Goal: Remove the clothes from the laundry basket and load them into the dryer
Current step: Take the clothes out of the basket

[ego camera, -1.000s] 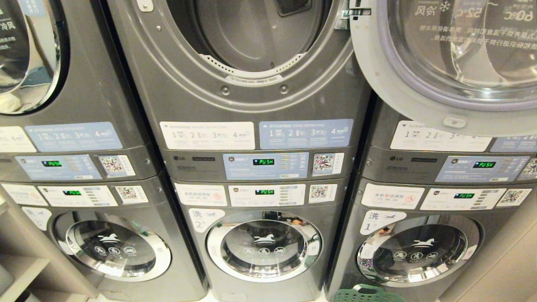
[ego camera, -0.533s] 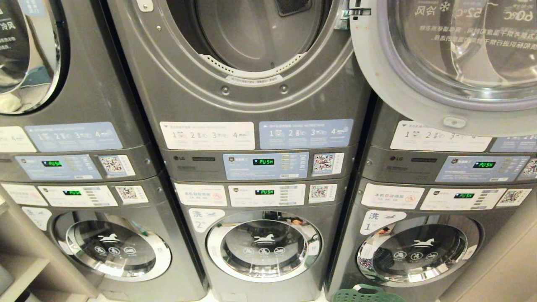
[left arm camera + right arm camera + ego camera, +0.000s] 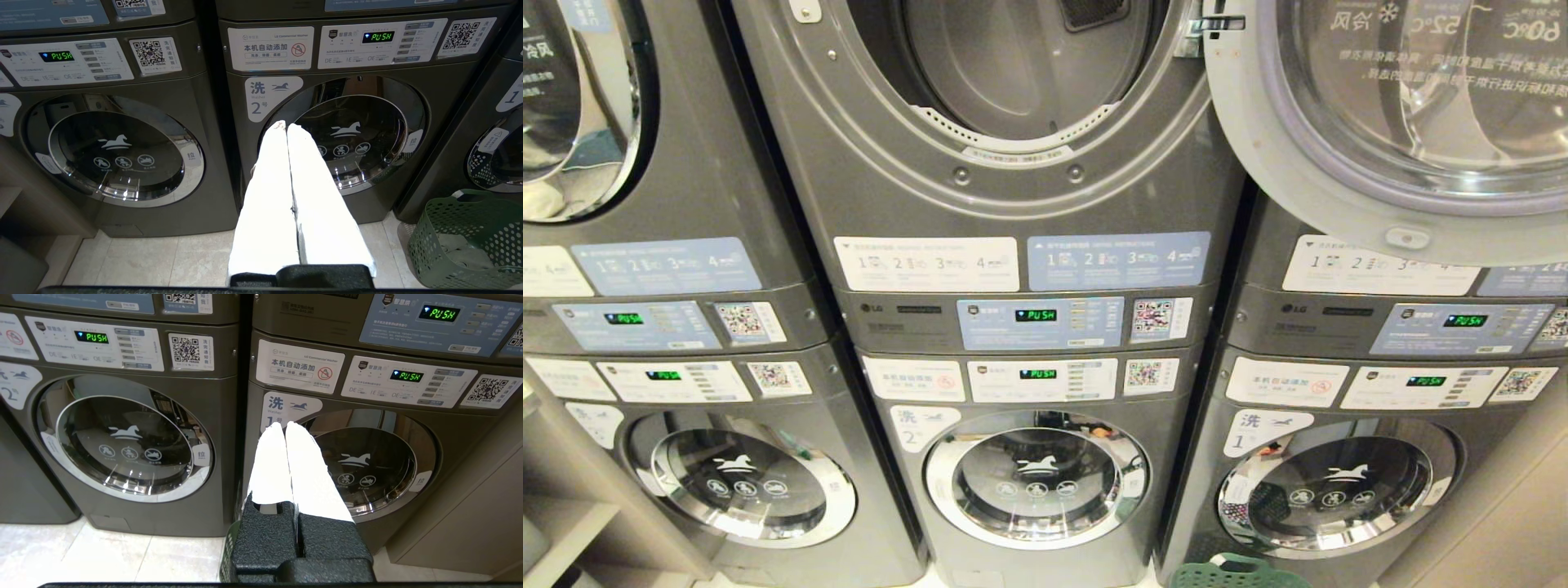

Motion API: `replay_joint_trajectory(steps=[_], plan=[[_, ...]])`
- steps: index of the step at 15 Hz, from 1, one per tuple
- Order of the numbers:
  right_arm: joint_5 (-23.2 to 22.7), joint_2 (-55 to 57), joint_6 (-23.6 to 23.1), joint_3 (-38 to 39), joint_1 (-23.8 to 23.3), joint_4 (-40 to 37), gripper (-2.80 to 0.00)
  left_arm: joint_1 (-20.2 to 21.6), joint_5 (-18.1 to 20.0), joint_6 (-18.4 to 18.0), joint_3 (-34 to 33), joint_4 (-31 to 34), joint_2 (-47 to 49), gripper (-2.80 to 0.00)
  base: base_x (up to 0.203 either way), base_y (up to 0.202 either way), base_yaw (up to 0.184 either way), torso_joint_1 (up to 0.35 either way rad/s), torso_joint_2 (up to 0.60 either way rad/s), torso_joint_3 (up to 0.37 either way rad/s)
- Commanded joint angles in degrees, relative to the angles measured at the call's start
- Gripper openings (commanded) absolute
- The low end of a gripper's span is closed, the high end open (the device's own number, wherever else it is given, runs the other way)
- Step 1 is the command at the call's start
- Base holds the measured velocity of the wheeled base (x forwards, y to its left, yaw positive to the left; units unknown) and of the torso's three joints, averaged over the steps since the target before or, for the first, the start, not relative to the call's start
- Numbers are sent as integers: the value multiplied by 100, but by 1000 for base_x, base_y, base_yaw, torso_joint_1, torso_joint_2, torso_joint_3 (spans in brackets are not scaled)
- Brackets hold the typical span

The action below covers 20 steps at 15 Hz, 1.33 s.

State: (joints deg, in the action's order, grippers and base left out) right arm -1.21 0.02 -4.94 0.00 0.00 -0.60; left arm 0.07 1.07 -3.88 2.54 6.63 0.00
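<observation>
Nothing is in hand yet: this looks like the opening step, before any cloth is taken. Both arms are held low in front of the machines. The left gripper (image 3: 286,127) is clenched, its white fingers pressed together and holding nothing, pointing at washer 2 (image 3: 347,139). The right gripper (image 3: 284,426) is likewise clenched and empty, pointing at washer 1 (image 3: 363,465).

The basket (image 3: 470,241) stands on the tiled floor (image 3: 135,261) just in front of washer 1, on the robot's right; only its rim shows at the lower edge of the head view (image 3: 1237,572). It is green plastic with walls full of round holes and a cut-out handle at the rim, and grey-beige clothes (image 3: 461,251) lie crumpled low inside it.

The dryer (image 3: 1013,73) sits above washer 2, its drum bare, its door (image 3: 1405,122) swung wide to the right.

The next move, I judge, calls for the right gripper to release, go down into the basket and pinch a fold, then lift it high to the drum mouth; the open door overhangs that path
</observation>
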Motion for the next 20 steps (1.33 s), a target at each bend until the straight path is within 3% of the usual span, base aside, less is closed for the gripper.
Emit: replay_joint_trajectory(steps=[1, 20], plan=[[6, -2, 72, 0, 0, -2, -280, 1, -1, 1, 1, 5, 2, -280, 0, 0, 0, 0, 0, 0], [33, -2, 178, 0, 0, 16, -280, 1, 7, 19, 1, -1, 9, -280, 0, 0, 0, -36, 81, 43]])
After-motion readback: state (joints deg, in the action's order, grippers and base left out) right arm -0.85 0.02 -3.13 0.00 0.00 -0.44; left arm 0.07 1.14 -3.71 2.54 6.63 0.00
